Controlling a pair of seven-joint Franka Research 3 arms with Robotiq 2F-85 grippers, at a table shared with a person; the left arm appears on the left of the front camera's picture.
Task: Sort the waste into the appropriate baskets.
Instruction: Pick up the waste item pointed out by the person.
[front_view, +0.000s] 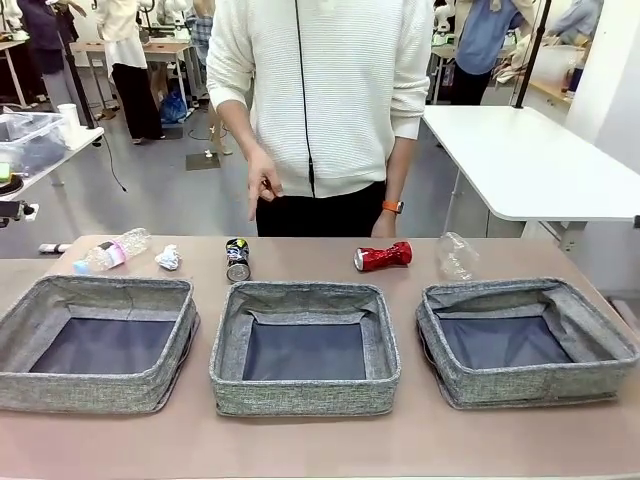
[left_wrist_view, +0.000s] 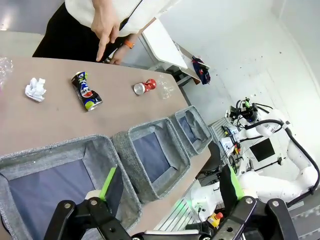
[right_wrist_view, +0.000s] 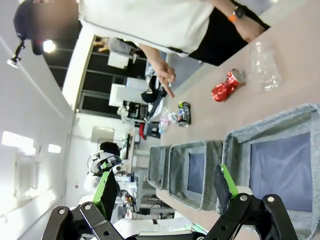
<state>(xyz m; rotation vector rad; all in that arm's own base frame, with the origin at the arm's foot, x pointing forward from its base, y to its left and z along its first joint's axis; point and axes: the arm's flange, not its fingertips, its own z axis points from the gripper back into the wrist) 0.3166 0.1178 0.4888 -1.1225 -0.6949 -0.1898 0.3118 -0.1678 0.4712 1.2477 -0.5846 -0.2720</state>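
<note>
On my bench (front_view: 320, 440) the left basket (front_view: 105, 286), middle basket (front_view: 305, 291) and right basket (front_view: 500, 291) sit in a row across the lower frame, and behind them, left to right across mid-frame, lie a labelled bottle (front_view: 112, 251), a paper wad (front_view: 168, 258), a can (front_view: 237, 260), a crushed can (front_view: 383, 257) and a second bottle (front_view: 455, 256).

Baskets (front_view: 303, 392): rough grey woven cloth, matt. Crushed red can (front_view: 383, 257): glossy metal. Pink-labelled bottle (front_view: 112, 251), second bottle (front_view: 455, 256): clear plastic. Wad (front_view: 168, 258): crumpled white paper. Tabletop (front_view: 300, 445): smooth, matt.
</note>
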